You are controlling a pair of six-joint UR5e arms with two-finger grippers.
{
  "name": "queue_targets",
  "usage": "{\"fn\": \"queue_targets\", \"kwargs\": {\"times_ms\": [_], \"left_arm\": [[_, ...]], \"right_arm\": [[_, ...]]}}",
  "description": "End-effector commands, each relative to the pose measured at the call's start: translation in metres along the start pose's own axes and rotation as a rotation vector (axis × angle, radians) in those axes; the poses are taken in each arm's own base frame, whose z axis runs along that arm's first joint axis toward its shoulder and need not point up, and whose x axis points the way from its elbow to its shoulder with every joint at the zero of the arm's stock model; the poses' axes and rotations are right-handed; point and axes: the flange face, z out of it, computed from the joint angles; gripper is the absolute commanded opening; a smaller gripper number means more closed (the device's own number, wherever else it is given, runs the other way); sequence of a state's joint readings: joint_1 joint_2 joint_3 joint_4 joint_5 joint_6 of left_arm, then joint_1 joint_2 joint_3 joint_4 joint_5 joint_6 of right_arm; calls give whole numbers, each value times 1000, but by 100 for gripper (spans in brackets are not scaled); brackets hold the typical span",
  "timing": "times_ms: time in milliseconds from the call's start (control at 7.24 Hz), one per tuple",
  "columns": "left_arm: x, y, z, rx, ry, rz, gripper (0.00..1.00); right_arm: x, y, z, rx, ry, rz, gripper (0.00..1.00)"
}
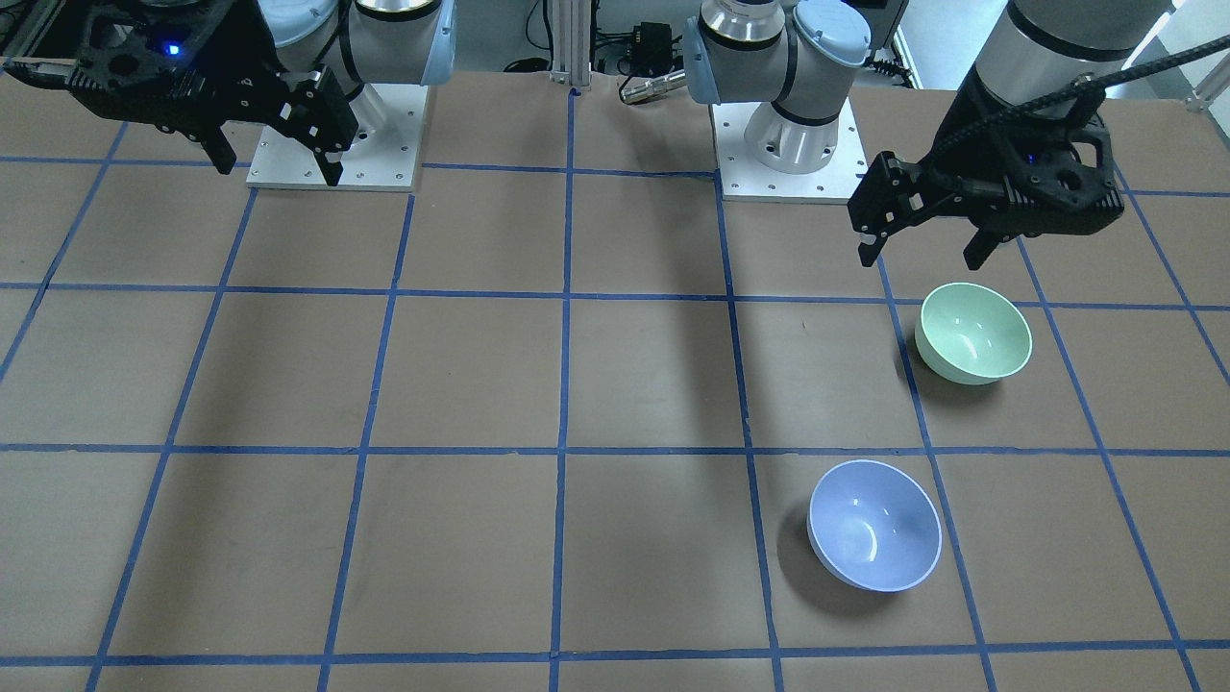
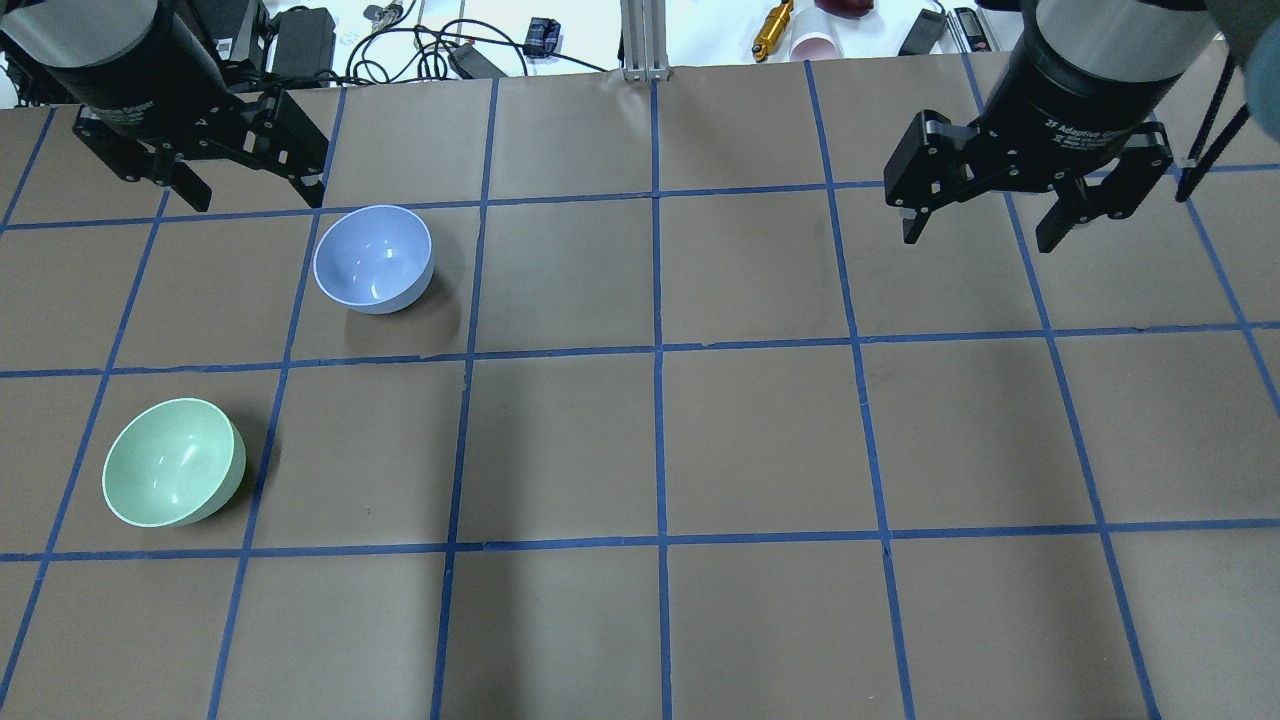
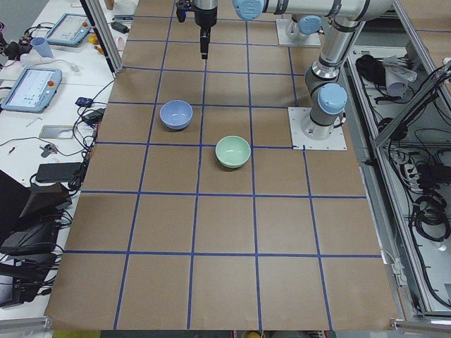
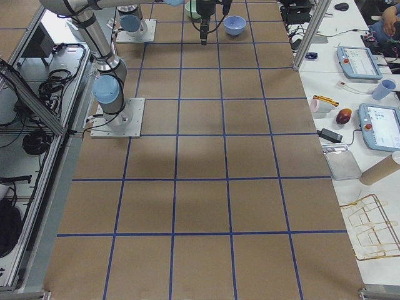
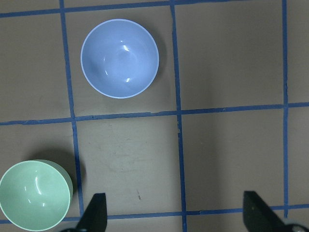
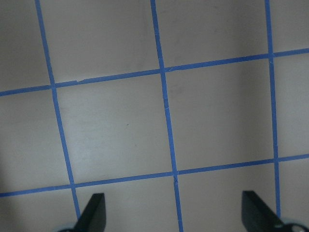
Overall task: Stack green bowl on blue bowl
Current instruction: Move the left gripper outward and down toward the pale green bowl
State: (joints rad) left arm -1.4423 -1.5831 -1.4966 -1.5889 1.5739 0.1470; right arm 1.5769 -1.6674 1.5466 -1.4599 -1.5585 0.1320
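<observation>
Facing the robot, the front view sets the green bowl (image 1: 973, 333) upright on the desk (image 1: 480, 365), just below the left pincer (image 1: 921, 258), which hangs above it with jaws spread wide and nothing between them. The blue bowl (image 1: 874, 525) stands apart from it, nearer this camera, with only a blue tape line (image 1: 836, 450) crossing the brown surface between the two. The right pincer (image 1: 279, 171) hangs well apart from both bowls, also spread and empty.

From overhead both bowls lie on the left half, the blue one farther from the robot; cables (image 2: 400, 50) and a pink cup (image 2: 815, 45) sit beyond the desk's far edge, and both arms are cut off at the top of the frame.

The left side view shows the bowls unobstructed, with tablets (image 3: 32, 88) on the bench alongside.

In the right side view the bowls are small and far – the green one is largely hidden behind a pincer.

The left wrist view looks straight down into both bowls; the green one sits at the lower left corner, and only two fingertips show, wide apart.

The right wrist view holds just tape grid and two separated fingertips.
</observation>
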Motion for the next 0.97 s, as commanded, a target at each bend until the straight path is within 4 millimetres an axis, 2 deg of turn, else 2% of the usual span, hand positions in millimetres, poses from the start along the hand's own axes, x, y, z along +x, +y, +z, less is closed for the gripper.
{"fn": "queue_targets", "kwargs": {"times_ms": [0,138,276,553,829], "left_arm": [[-53,2,27,-49,4,20,100],[-99,9,46,-82,21,-12,100],[-131,17,60,-108,35,12,100],[-164,28,77,-123,52,70,100],[-221,50,121,-110,69,37,100]], "right_arm": [[0,0,1,-2,0,0,100],[0,0,0,-1,0,0,100],[0,0,1,-1,0,0,100],[0,0,0,1,0,0,100],[0,0,1,-2,0,0,100]]}}
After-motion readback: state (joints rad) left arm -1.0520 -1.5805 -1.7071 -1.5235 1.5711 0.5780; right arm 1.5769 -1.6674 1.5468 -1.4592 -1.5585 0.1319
